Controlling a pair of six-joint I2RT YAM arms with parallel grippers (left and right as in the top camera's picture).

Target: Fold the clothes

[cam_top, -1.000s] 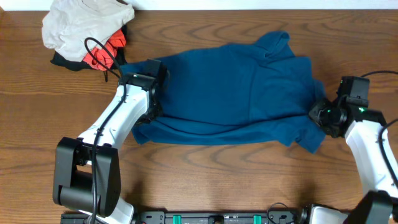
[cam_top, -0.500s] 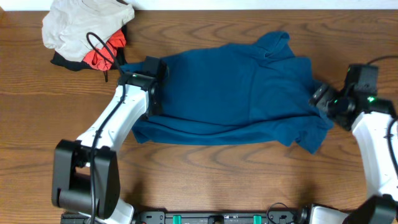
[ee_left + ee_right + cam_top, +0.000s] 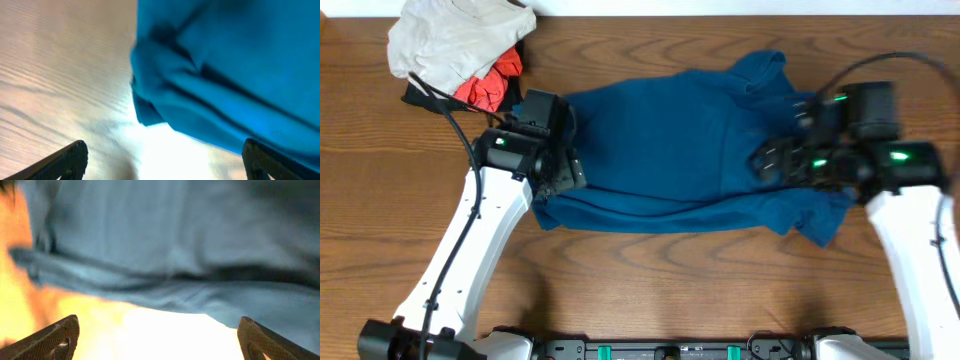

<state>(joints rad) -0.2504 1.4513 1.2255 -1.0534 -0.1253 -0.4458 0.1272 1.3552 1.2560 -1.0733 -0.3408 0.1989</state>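
The clothes are one teal-blue shirt, lying mid-table as a wide, loosely folded band with a bunched left end. My left gripper hovers over that left end, jaws wide open with nothing between them. My right gripper hangs above the shirt's right part, also wide open and holding nothing. In the right wrist view the shirt shows as rumpled folds ahead of the fingertips. Both wrist views are blurred.
A heap of other garments sits at the table's far left corner: pale beige cloth over orange-red and black pieces. Bare wooden tabletop lies in front of the shirt.
Both grippers have opened and let go of the shirt's ends. The left arm has risen at the left end; the right gripper has swung left over the shirt.
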